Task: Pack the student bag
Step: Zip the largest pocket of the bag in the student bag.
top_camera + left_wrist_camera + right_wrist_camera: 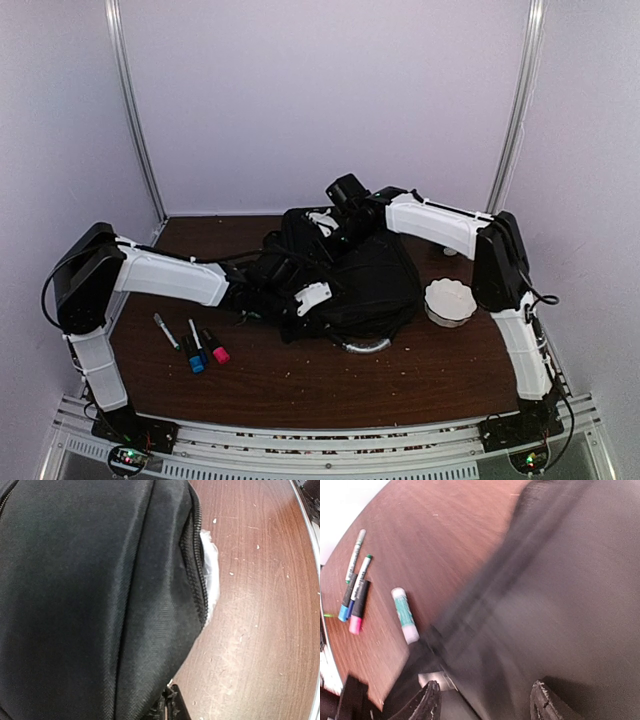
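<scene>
Your left jaws are together at the black backpack's (375,285) left edge, mid-tabletop (300,385); your right jaws stand apart over it. Limp fabric could slip or bunch, shutting out the markers (195,345).

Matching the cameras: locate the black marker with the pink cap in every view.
Top external: black marker with the pink cap, lower left, on the table left of the large black fabric backpack.
Left wrist: not in view.
Right wrist: at the left edge, beside a blue-capped marker.
Shared landmark: the backpack, in all three.
</scene>
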Available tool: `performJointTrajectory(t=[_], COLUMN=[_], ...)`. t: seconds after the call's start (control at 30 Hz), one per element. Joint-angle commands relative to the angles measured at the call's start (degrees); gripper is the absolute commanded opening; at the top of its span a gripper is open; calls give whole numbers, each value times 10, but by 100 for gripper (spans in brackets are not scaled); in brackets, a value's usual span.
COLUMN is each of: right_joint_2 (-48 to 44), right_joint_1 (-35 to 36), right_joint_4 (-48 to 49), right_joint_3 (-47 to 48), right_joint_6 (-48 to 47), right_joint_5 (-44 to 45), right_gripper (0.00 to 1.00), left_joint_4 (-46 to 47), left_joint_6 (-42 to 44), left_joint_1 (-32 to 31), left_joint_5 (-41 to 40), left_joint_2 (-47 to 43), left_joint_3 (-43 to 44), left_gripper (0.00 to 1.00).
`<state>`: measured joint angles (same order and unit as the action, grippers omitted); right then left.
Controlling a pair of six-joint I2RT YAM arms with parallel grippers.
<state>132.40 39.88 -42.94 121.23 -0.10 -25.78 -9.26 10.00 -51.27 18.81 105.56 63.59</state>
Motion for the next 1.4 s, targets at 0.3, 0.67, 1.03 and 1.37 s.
performJointTrajectory(t=[0.3,0.67,1.03,1.37], right_joint_2=[-334,-274,-95,35], right_joint_1=[-81,-202,-213,-182], right_joint_4=[60,45,-48,-106], right_joint_3=[-308,-336,-191,-33], right_joint_6=[-42,-21,-2,1], right_joint_5=[68,41,-75,-103], right_gripper=[64,76,84,82], left_joint_4=[-110,-67,-70,-12], left_joint_6=[9,-59,-127,-135], left_joint_1=[-17,26,42,42], left_joint_5=[-65,-281,-309,-228], left_joint_2=[-100,-141,-108,-74], left_joint_3=[25,-20,-20,-39], left_gripper=[25,34,47,46])
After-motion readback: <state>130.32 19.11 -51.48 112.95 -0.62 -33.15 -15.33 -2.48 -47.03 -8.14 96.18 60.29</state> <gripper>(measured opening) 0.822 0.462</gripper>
